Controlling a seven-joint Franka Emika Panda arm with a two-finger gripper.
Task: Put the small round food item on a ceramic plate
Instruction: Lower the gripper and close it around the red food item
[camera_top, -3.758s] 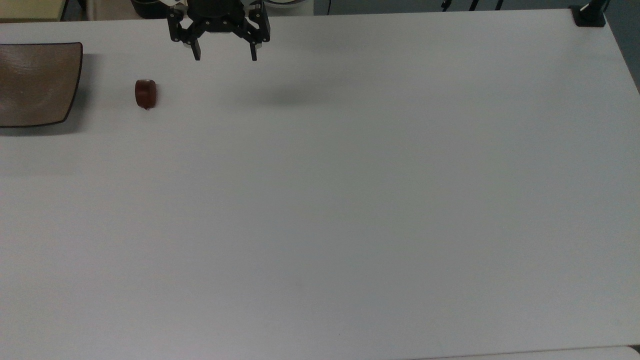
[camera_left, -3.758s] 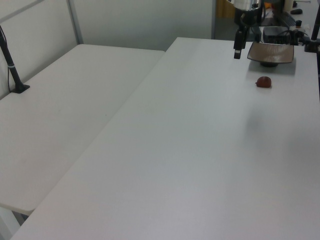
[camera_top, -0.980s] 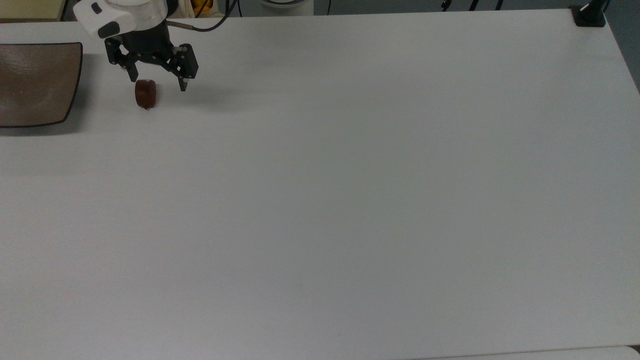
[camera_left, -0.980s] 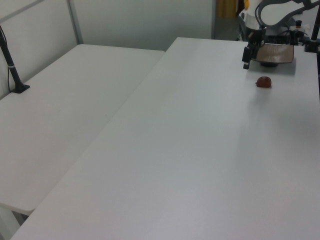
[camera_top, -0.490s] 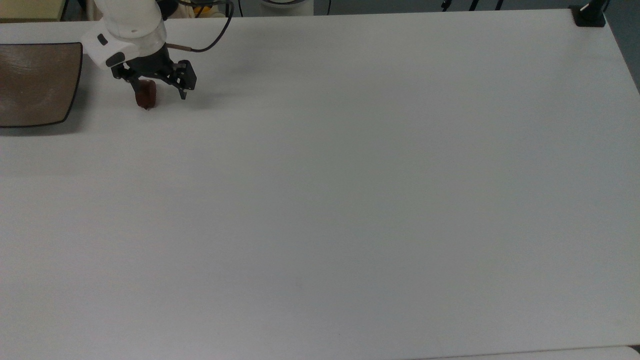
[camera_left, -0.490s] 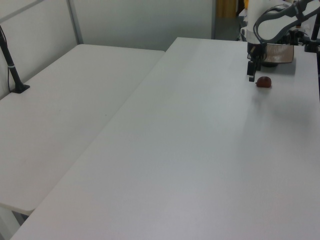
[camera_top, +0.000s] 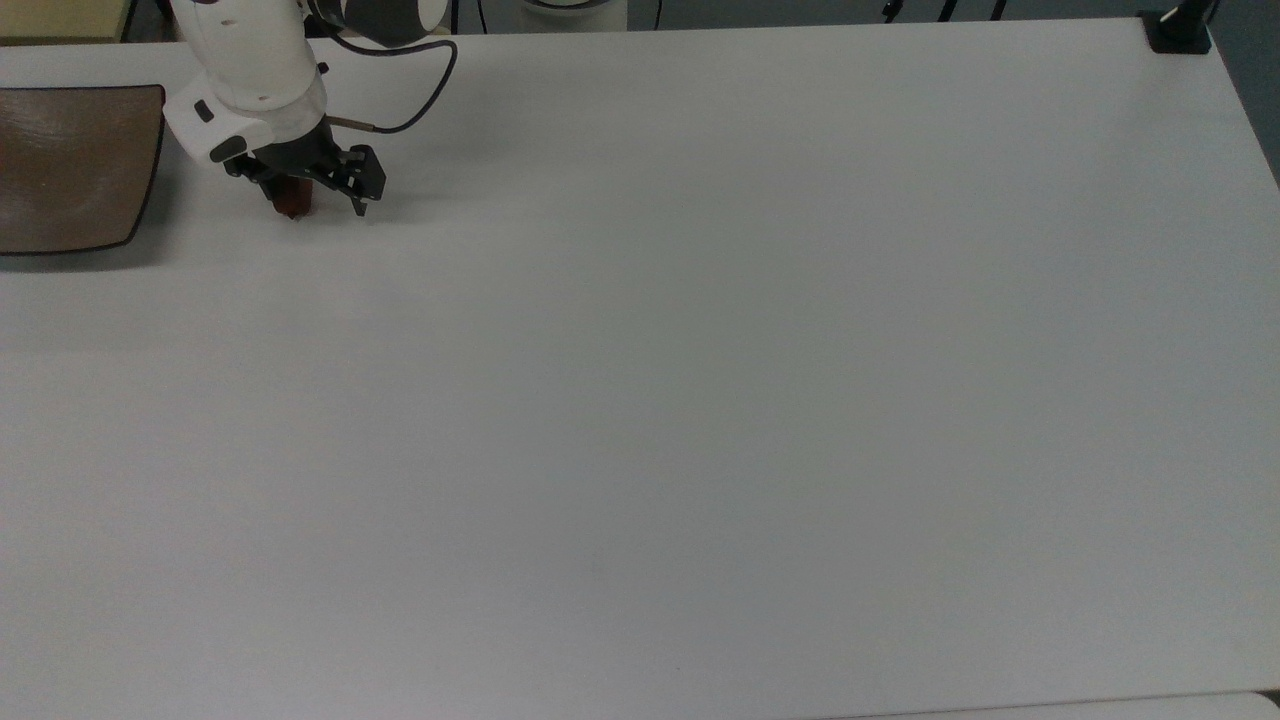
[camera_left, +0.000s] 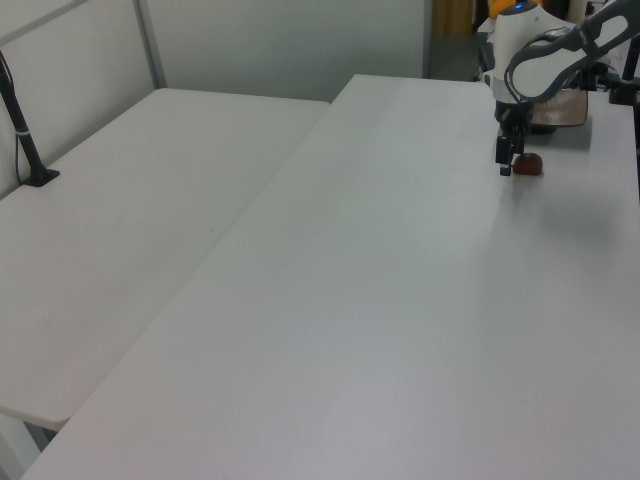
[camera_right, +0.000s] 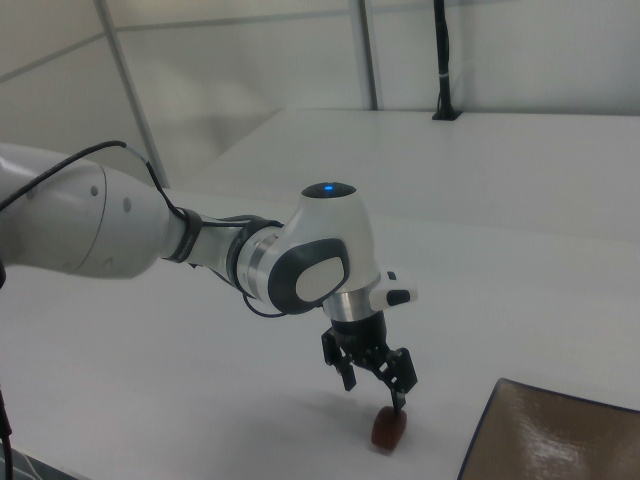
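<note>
In the upper left of the top view, the black two-fingered claw (camera_top: 312, 198) is standing wide open astride the small glossy reddish-brown food lump (camera_top: 292, 203), gripping nothing. The lump is lying on the white bench (camera_top: 700, 400), nearer one finger, well right of the brown squarish ceramic plate (camera_top: 70, 165).

The table (camera_top: 700, 400) is seen from above, lengthwise from a far corner, and closely beside the gripper (camera_right: 372, 386).
</note>
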